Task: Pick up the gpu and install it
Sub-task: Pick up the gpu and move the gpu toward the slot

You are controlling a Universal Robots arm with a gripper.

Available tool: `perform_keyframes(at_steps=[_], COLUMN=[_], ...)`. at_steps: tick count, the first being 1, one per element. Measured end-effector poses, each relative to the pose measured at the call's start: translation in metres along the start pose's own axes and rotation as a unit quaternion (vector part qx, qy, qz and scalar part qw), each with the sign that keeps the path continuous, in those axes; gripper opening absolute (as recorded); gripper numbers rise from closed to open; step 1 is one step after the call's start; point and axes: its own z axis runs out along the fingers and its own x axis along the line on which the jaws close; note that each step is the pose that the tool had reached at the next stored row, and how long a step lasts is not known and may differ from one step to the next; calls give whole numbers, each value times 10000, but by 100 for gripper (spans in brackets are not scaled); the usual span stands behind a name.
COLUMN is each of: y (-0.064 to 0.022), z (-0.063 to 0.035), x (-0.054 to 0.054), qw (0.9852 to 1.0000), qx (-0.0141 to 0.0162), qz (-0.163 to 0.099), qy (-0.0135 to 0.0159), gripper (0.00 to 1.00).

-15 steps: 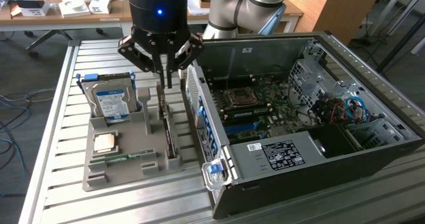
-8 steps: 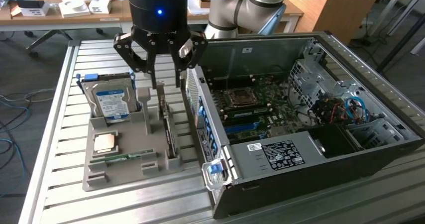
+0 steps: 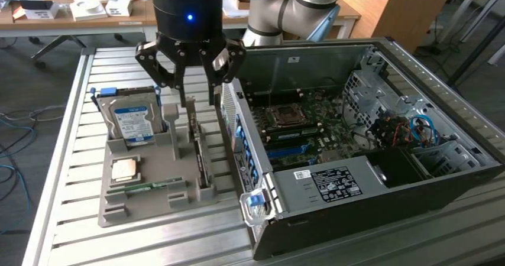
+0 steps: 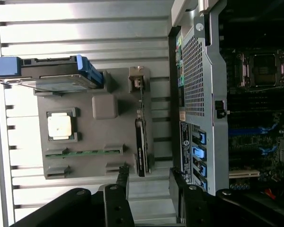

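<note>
Hand (image 3: 197, 96) hung spread and empty above the gray tray (image 3: 150, 180) on the bench, where the gpu (image 3: 202, 159) stood on edge beside the open computer case (image 3: 379, 219), neither lifted nor installed.

Only "DELL" on the motherboard readable; black label (image 3: 337, 184) on power supply (image 3: 294, 190) carries white print, too small; blue-white label (image 3: 134, 124) on hard drive (image 3: 125, 102) illegible too.

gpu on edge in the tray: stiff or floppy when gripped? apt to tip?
Probably stiff: the gpu is a thin flat board, standing on edge in the gray tray slot. Likely light for its length. Out of the slot it has little base, so it could tip or twist in the open gripper.
</note>
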Motion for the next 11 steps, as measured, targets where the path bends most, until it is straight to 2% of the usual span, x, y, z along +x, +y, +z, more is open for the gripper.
perform_keyframes(at_steps=[11], y=[-7], z=[199], x=[4], qw=[10000], qx=[-3], qz=[0], qy=[0], gripper=[47])
